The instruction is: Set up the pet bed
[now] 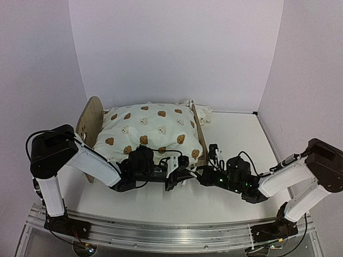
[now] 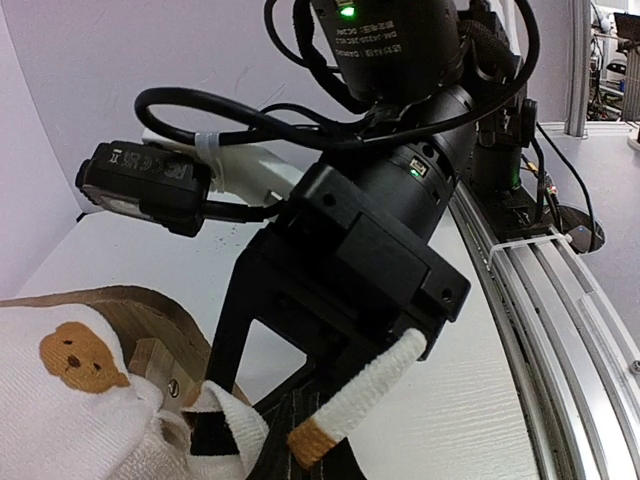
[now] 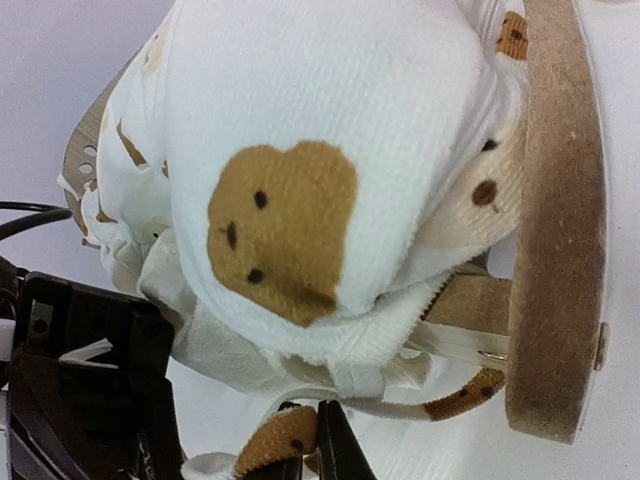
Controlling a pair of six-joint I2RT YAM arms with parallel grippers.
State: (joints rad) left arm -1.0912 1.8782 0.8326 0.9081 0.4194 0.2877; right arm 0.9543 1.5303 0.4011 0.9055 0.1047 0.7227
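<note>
**A:** Where does the top view sit?

**B:** High behind the arm bases. It faces down and forward over the whole table [image 1: 236, 128], with the pet bed [image 1: 150, 128] mid-frame and fairly far off.

**A:** And the wrist views?

**B:** The left one looks low across the table, with the right arm [image 2: 400, 180] filling its middle and the rail [image 2: 560, 310] at right. The right one sits very close to the bedding, with the end board [image 3: 555, 220] at right. All three share that near bed corner.
</note>
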